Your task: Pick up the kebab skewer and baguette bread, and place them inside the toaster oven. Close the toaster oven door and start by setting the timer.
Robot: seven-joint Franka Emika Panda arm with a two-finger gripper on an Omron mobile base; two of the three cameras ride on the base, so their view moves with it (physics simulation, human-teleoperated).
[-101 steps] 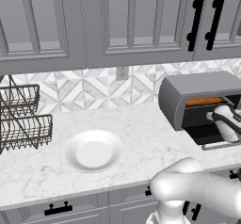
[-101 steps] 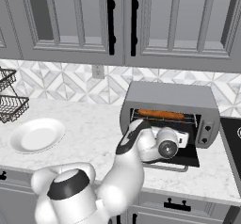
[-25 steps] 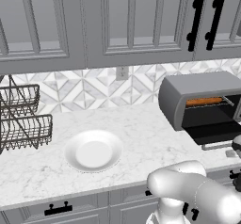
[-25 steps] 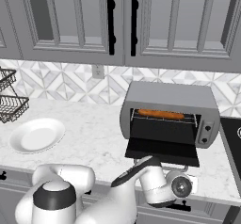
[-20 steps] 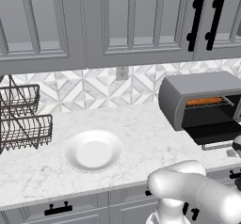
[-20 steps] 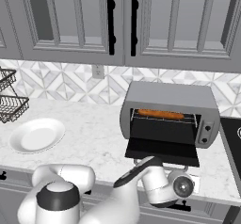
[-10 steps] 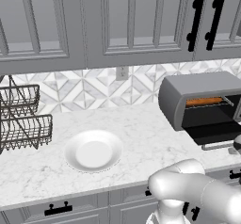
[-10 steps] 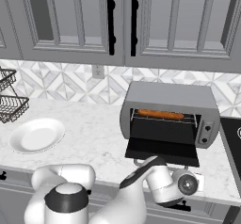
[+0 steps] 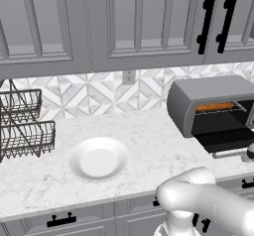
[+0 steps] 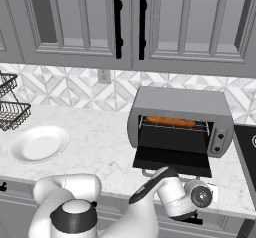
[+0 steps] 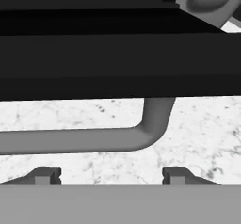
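The toaster oven (image 10: 180, 108) stands on the right of the counter with its door (image 10: 172, 160) folded down flat. The orange-brown baguette bread (image 10: 170, 121) lies on the wire rack inside, also seen in the left base view (image 9: 214, 107). The kebab skewer is hidden. My gripper (image 11: 110, 177) is open, low in front of the counter edge, looking down at the door's black inner face. Its grey bar handle (image 11: 89, 140) crosses just above the two fingertips (image 11: 44, 176), not touching them. My white hand (image 10: 175, 198) sits just by the door's front edge.
A white plate (image 9: 99, 159) lies bare at the middle of the marble counter. A black wire dish rack (image 9: 22, 126) stands at the far left. Upper cabinets with black handles (image 10: 130, 22) hang above. The oven's knob panel (image 10: 218, 138) is on its right.
Five seconds ago the hand was up at the oven's opening; it has moved out to the open door's front edge. Over the last second it has barely shifted.
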